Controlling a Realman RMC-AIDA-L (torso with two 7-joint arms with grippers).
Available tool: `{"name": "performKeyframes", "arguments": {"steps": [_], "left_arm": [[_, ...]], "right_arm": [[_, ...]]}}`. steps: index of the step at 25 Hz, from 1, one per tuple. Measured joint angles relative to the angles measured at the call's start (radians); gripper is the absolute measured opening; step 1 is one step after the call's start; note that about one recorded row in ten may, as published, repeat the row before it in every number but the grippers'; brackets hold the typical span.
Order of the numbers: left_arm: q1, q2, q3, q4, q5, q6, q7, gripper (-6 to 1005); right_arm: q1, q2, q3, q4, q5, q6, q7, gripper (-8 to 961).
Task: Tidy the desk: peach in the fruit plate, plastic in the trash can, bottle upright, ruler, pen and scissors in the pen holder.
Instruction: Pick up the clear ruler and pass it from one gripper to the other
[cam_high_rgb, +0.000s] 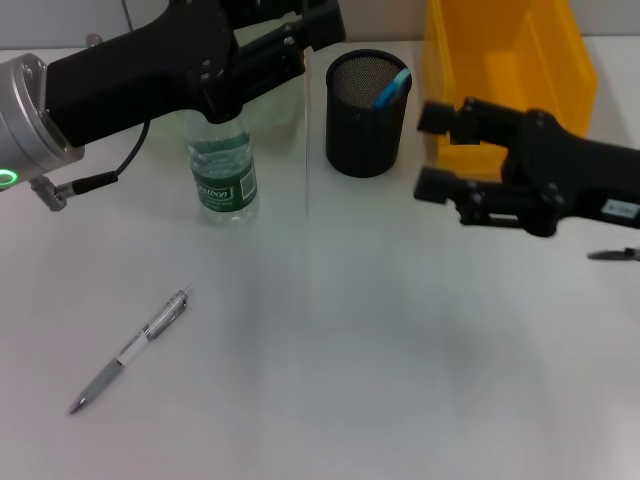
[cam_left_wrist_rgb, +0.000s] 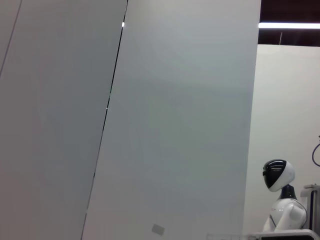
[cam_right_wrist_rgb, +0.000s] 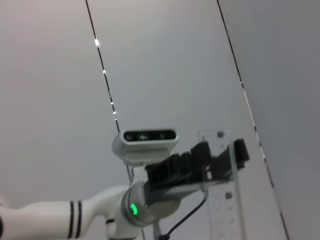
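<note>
Bottle (cam_high_rgb: 223, 172): standing up, your left gripper (cam_high_rgb: 262, 52) well above and right of it, holding a clear plastic strip | Right gripper (cam_high_rgb: 432, 150): spread, holding nothing, beside pen holder (cam_high_rgb: 366, 112) | Pen (cam_high_rgb: 130, 350): lying on desk (cam_high_rgb: 380, 360), waiting.

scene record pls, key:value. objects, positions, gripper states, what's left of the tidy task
bottle: upright on the desk, far left, label facing the camera
left gripper: well above and right of the bottle, shut on a clear plastic strip
pen holder: black mesh, right of the bottle, a blue item inside
yellow bin: far right, behind the right arm
right gripper: above the desk by the bin, open, empty
pen: lying on the desk, near left
remaining: pen not yet in the pen holder
</note>
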Motion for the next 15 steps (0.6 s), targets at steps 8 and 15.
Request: {"name": "performKeyframes", "arguments": {"steps": [8,15], "left_arm": [[0.002,-0.002,0.003,-0.042,0.0,0.003,0.022,387],[0.003,-0.002,0.004,-0.052,0.0,0.023,0.041,387]], "right_arm": [[0.04,0.036,0.005,-0.023,-0.007,0.077,0.027,825],[0.085,0.05,-0.012,-0.015,-0.024,0.124,0.054,825]]}}
